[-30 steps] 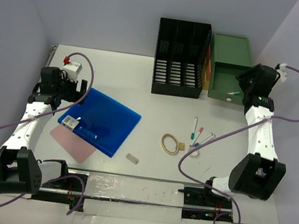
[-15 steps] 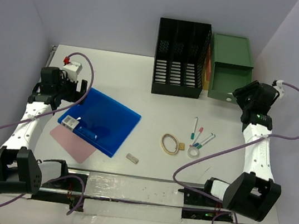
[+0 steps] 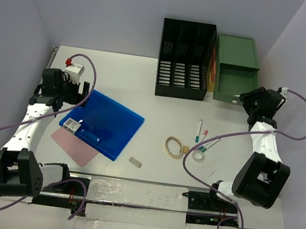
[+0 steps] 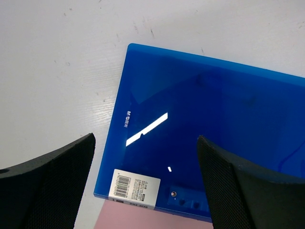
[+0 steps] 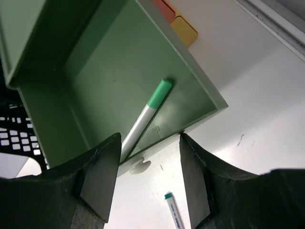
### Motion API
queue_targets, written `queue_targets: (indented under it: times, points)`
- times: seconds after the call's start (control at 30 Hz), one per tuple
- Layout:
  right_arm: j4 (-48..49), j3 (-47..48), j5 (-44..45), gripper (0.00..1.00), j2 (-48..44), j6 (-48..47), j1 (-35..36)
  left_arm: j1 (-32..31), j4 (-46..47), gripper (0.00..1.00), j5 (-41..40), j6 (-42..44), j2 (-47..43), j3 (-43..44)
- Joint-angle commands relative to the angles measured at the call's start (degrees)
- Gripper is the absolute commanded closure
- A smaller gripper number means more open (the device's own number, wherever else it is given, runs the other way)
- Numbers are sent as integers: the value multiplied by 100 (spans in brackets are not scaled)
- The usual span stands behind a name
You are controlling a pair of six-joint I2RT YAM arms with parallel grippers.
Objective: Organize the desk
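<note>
The white desk (image 3: pixel 124 75) holds a blue folder (image 3: pixel 104 123) lying on a pink sheet (image 3: pixel 73 144). My left gripper (image 3: pixel 79 89) is open and empty, hovering over the folder's far left corner (image 4: pixel 157 114). My right gripper (image 3: pixel 242 100) is open and empty at the front right of the open green drawer (image 3: pixel 235 83). In the right wrist view the open gripper (image 5: pixel 150 138) frames the drawer's front wall (image 5: pixel 157 138). A green-capped pen (image 5: pixel 147 117) lies inside the drawer (image 5: pixel 95 81).
A black file rack (image 3: pixel 185 59) stands left of the green drawer unit (image 3: pixel 237 49). Loose pens (image 3: pixel 199 130) (image 3: pixel 209 143), a rubber band (image 3: pixel 173 147), a small yellow piece (image 3: pixel 186 149), a ring (image 3: pixel 198 154) and a small metal item (image 3: pixel 135 161) lie mid-desk. Another pen tip (image 5: pixel 172 210) shows below the drawer.
My right gripper has moved down at the front of the drawer. The left arm has not moved.
</note>
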Motion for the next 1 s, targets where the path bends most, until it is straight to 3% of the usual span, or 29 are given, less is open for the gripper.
queue_targets:
  times: [0.0, 0.37, 0.8, 0.97]
  points:
    - [457, 476, -320, 43, 334, -25, -48, 19, 146, 6, -67, 1, 46, 52]
    - [699, 643, -288, 45, 289, 14, -48, 19, 190, 7, -120, -8, 148, 70]
    - [656, 1140, -359, 45, 870, -62, -13, 19, 182, 6, -111, -8, 174, 78]
    - [366, 1083, -259, 40, 596, -343, 42, 19, 173, 7, -103, -16, 166, 78]
